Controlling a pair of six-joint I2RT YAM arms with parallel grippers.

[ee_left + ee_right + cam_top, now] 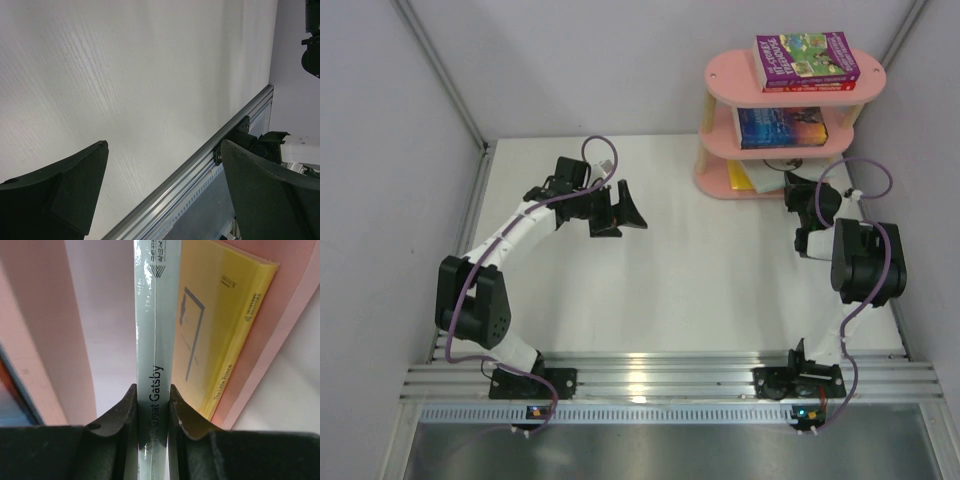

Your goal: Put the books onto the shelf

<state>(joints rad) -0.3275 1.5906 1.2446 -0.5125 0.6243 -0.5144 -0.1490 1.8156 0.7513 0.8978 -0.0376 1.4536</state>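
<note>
Clenched on the spine of the pale grey-green book [152, 315], the right gripper [152, 392] holds it at the bottom tier of the shelf [712, 182] beside the yellow book [215, 325], so the next move is probably to slide it in and let go; the left gripper [620, 212] hangs released over the worktop [700, 280].

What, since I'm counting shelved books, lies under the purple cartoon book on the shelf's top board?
A red book's edge shows beneath the purple cartoon book, both on the top board. Its cover is hidden, so its title cannot be read.
</note>
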